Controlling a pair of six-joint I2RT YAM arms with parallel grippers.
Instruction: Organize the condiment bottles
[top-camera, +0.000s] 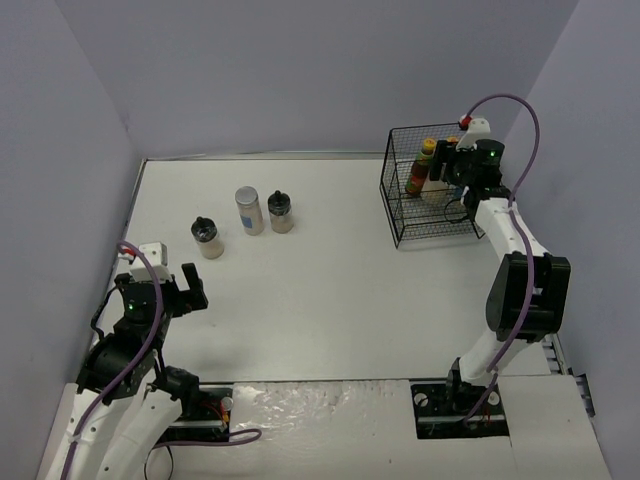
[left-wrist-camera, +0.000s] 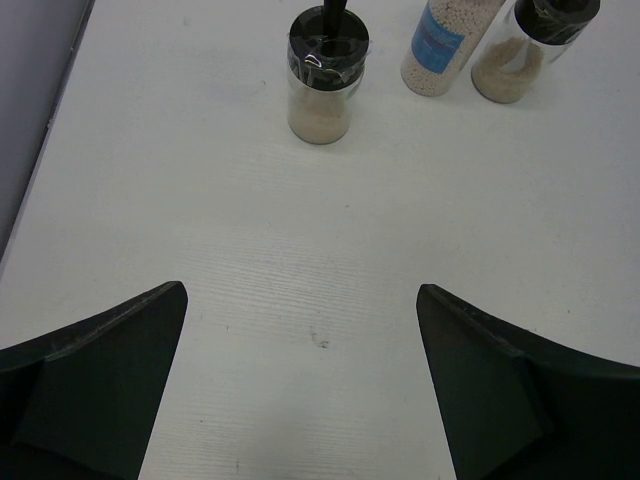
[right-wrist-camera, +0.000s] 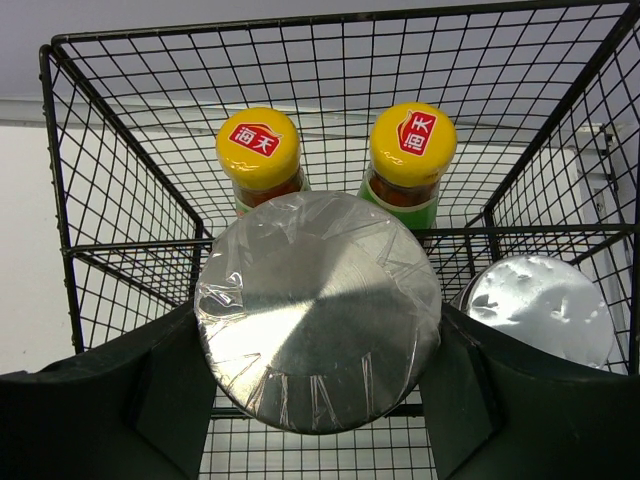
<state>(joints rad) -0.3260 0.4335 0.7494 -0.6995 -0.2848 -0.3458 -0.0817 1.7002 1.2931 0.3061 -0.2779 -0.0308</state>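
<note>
Over the black wire basket (right-wrist-camera: 120, 250) the right end effector (right-wrist-camera: 318, 395) is closed around a silver-lidded jar (right-wrist-camera: 318, 320), with two yellow-capped sauce bottles (right-wrist-camera: 258, 150) and a second jar (right-wrist-camera: 540, 305) inside, while the left end effector (left-wrist-camera: 300, 292) gapes wide and empty before two black-capped shakers (top-camera: 208, 238) and a blue-labelled jar (top-camera: 249, 211) standing on the surface (top-camera: 330, 290).

The left arm (top-camera: 118, 362) sits folded low and close to its base. The left gripper (top-camera: 188, 290) points forward, its jaws spread wide, and its two fingers (left-wrist-camera: 110, 380) stand well apart. The right arm (top-camera: 520, 290) reaches far forward, with its forearm rising steeply to a bent wrist. The right gripper (top-camera: 447, 170) tilts downward, and its fingers (right-wrist-camera: 120, 400) press against opposite sides of a jar (right-wrist-camera: 318, 320) clamped between them.
</note>
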